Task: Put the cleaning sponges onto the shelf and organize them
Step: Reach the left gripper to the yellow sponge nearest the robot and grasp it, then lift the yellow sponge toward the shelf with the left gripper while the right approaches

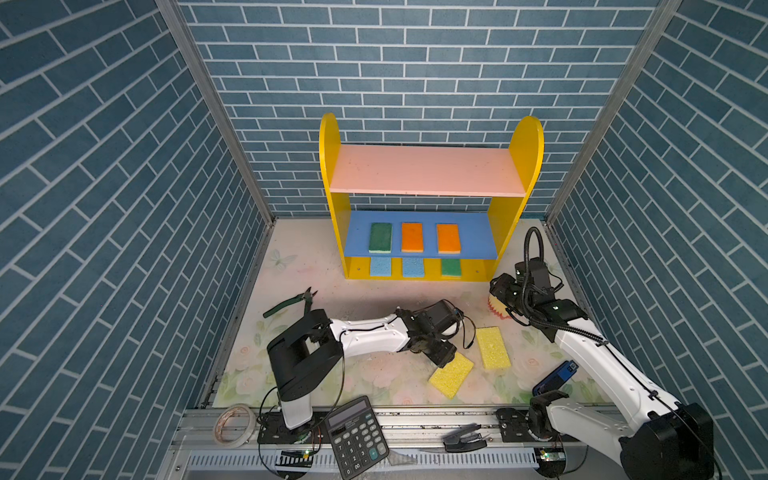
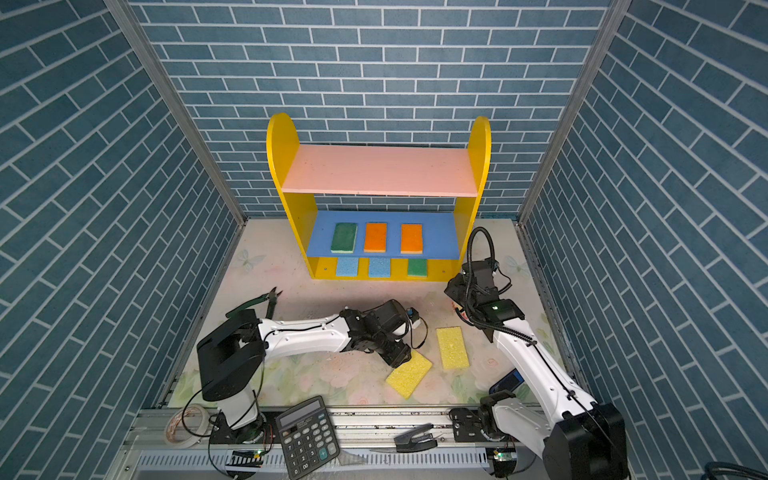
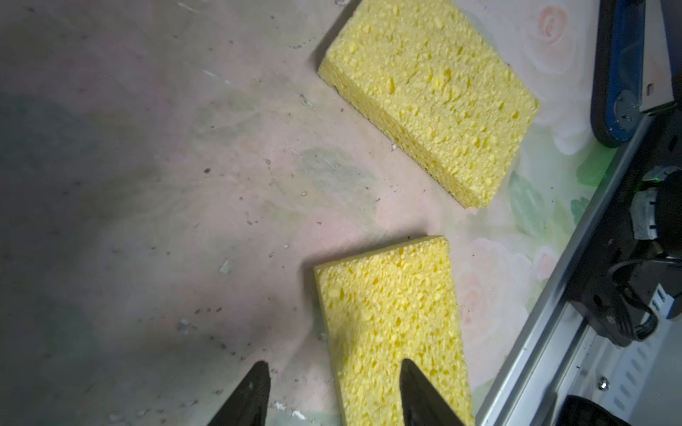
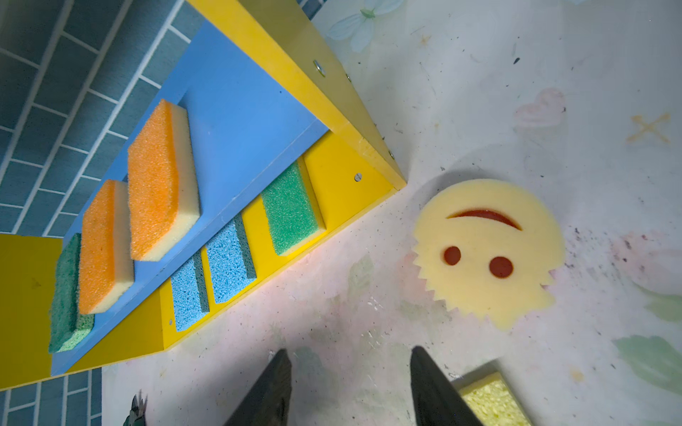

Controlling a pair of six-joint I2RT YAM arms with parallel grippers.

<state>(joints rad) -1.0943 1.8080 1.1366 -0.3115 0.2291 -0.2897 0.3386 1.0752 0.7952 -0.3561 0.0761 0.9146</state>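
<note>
The shelf stands at the back, its pink top board bare. Its blue board carries a green sponge and two orange sponges. Two light blue sponges and a green one lie on the yellow base. Two yellow sponges lie on the table. My left gripper is open low over the nearer one, one finger above it and one above the table. My right gripper is open and empty beside the round smiley sponge.
Green-handled pliers lie on the left of the table. A blue and black device sits by the right arm. A calculator, a tape roll and a black clip-like tool rest on the front rail.
</note>
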